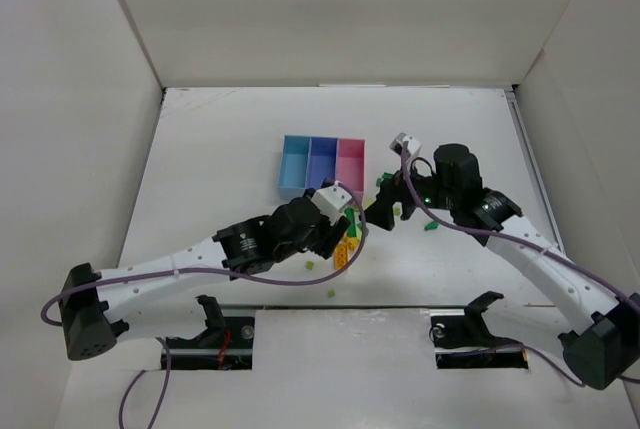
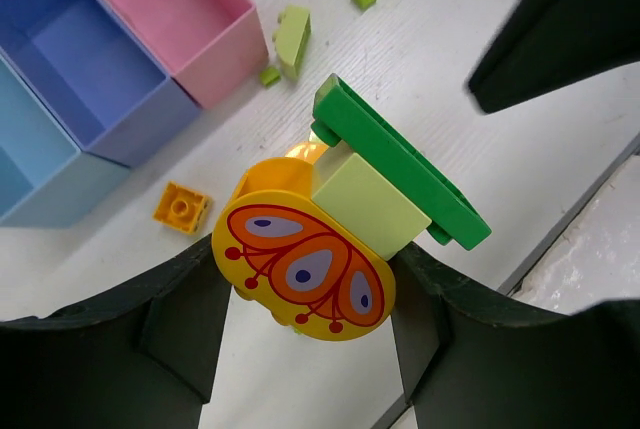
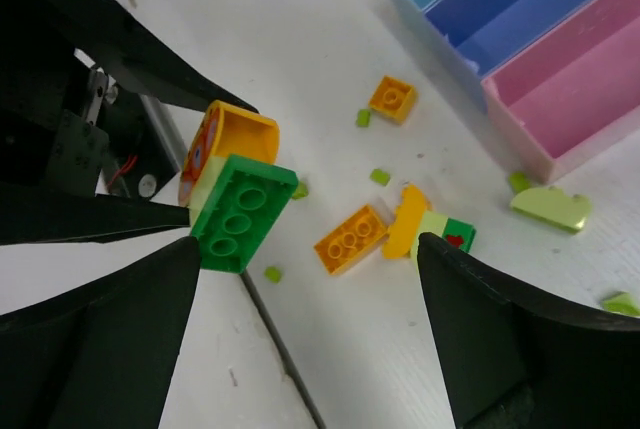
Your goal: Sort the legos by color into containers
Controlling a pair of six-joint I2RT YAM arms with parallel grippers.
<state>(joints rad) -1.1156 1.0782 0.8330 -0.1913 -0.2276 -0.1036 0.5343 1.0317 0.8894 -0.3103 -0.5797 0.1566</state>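
Note:
My left gripper (image 2: 300, 294) is shut on a stack of legos: a round yellow-red piece (image 2: 300, 269), a lime block (image 2: 370, 204) and a dark green brick (image 2: 400, 164). It holds the stack above the table near the front; the stack also shows in the right wrist view (image 3: 238, 211) and the top view (image 1: 347, 246). My right gripper (image 3: 310, 249) is open and empty, above an orange brick (image 3: 350, 239) and a joined yellow, lime and green piece (image 3: 432, 224). The three joined containers (image 1: 322, 164) stand beyond, light blue, periwinkle and pink (image 2: 190, 19); what shows of the bins is bare.
Loose legos lie near the pink bin: a small orange brick (image 2: 182, 207), a lime wedge (image 2: 292, 37), small lime bits (image 3: 380, 177) and dark green pieces (image 1: 431, 226). A seam in the table top (image 3: 280, 349) runs near the front. White walls enclose the table.

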